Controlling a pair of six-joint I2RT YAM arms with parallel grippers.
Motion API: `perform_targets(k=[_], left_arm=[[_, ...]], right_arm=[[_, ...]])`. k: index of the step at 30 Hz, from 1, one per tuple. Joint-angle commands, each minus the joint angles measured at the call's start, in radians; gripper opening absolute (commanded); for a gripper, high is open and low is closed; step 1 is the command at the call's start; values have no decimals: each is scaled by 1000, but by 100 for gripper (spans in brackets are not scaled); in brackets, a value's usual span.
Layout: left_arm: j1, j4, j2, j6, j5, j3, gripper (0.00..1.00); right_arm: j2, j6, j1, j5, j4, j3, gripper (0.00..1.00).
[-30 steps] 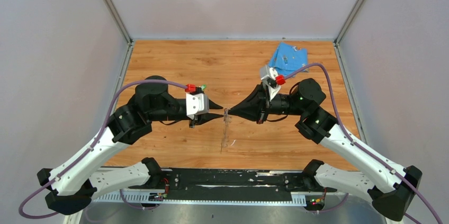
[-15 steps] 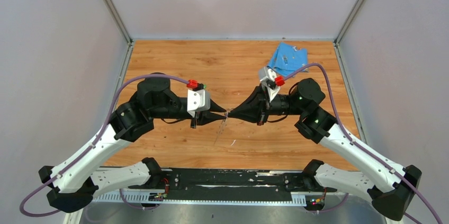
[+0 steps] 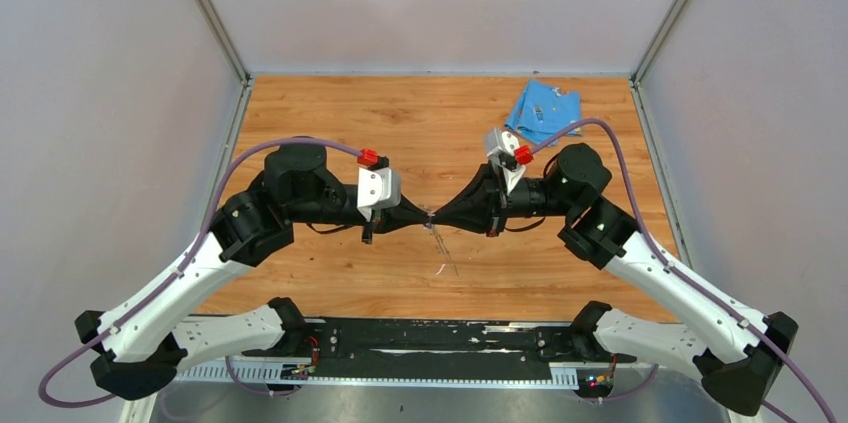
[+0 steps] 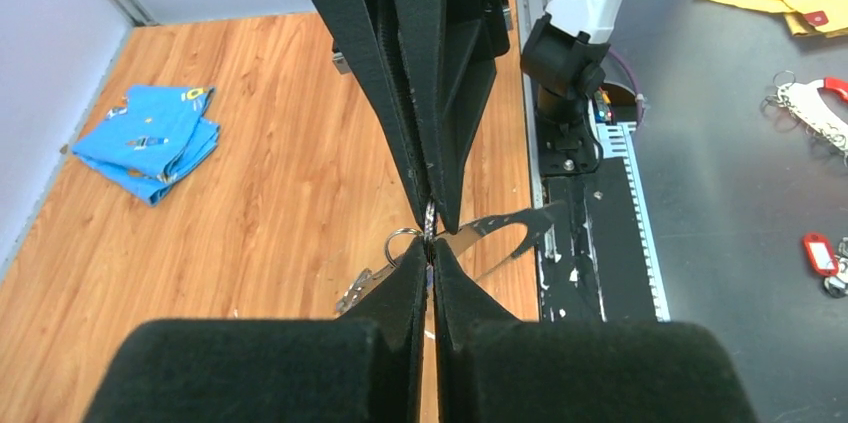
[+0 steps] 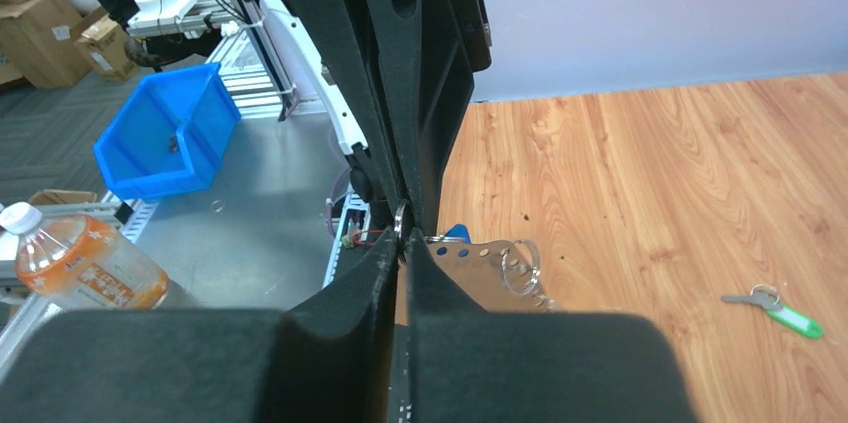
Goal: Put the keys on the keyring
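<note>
Keyring [image 4: 478, 229] at left end effector [image 4: 431, 251] tips

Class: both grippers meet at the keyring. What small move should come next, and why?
Probably the right gripper should open its jaws and back away. It and the left gripper pinch the keyring at one spot, tip to tip, while the green key lies loose on the table.

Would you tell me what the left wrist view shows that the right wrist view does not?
Only the left wrist view shows the light-blue cloth on the wooden table. Only the right wrist view shows the green-headed key lying apart on the wood, and a blue bin off the table. Both show the left gripper and right gripper meeting tip to tip, each shut on the keyring between them.
</note>
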Motion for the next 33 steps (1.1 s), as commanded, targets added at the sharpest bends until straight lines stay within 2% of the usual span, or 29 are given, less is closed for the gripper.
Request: perform_targets(k=[1,3,5,9,13,19,28,33], left_arm=[[-7,-7,9,13,-22,31,0],[-7,-30,17,19,-27,36,0],[-7,-49,25,20,-21,43,0],[-7,-86,47,48,-25,62,0],[-7,-111,62,61,-26,70,0],[-7,-134,93,106,-38,101,0],[-7,-155,119,113,-33,131,0],[-7,-155,121,106,-31,136,0]], right_arm=[[-10,-128,-13,23,-210,107,16],[0,-204,-12,48,-345,173,32],[24,-281,-14,62,-448,241,42],[88,-391,-13,42,-618,373,51],[166,-468,-13,14,-794,489,49],[236,-550,-13,21,-990,598,38],[263,-548,-9,-12,-985,605,30],[258,-533,-10,-11,-927,573,26]])
